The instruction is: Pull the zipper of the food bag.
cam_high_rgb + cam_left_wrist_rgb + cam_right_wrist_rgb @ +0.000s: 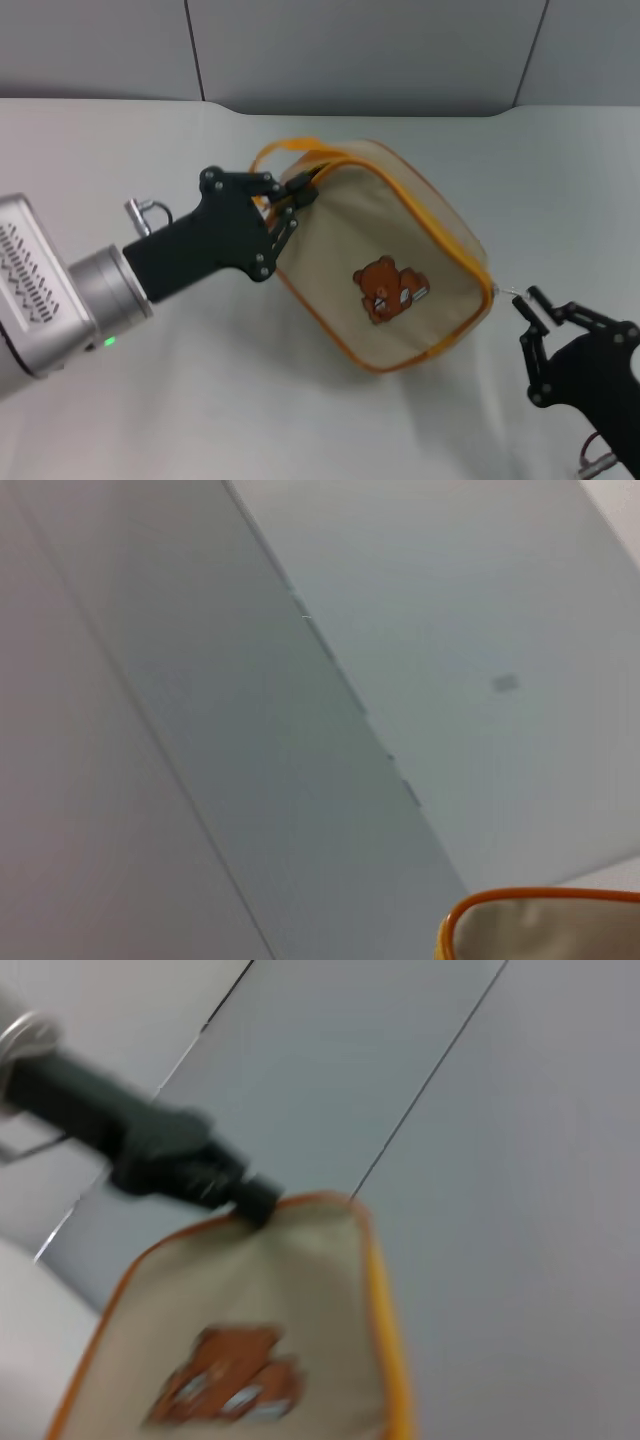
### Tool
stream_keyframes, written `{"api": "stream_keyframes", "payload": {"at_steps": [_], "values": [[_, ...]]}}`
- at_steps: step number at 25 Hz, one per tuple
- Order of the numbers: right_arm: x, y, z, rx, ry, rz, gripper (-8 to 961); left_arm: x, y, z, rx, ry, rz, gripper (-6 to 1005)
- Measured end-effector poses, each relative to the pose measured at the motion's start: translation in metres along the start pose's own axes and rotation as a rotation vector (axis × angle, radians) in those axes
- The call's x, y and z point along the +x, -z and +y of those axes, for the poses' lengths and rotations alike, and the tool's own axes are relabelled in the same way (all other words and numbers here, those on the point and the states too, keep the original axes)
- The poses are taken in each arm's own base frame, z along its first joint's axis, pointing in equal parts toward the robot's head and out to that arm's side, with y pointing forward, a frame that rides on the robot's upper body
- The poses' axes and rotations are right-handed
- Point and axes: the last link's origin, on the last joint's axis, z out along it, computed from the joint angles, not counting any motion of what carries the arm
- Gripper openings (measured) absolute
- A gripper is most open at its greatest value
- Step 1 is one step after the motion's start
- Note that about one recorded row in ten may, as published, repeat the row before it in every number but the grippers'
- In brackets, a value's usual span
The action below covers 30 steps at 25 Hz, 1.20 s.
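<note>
The beige food bag (400, 225) with orange piping and a brown bear patch (390, 288) hangs tilted above the white table. My left gripper (292, 207) is shut on the bag's upper left corner, beside the orange loop handle (285, 150). The orange zipper (452, 215) runs along the bag's right edge and ends at a small silver pull tab (508, 292). My right gripper (530, 300) is nearly shut, its tips right at the tab. The right wrist view shows the bag (270, 1300) and the left gripper (180, 1155). The left wrist view shows only a bag corner (540, 925).
The white table (150, 400) spreads around the bag. A grey panelled wall (350, 50) stands behind the table's far edge.
</note>
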Motion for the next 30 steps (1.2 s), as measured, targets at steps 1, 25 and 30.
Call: {"api": "stream_keyframes", "payload": {"at_steps": [1,25,30], "values": [[-0.001,0.001,-0.002,0.005,-0.014,-0.012,122,-0.001,0.002,0.004,0.007,0.017,-0.005,87],[-0.004,-0.055,-0.061,-0.804,-0.668,-0.007,793,0.002,0.071,0.041,-0.266,0.475,-0.105,492],[-0.005,-0.056,-0.062,-0.820,-0.665,-0.002,800,0.003,0.074,0.041,-0.274,0.480,-0.103,787]]}}
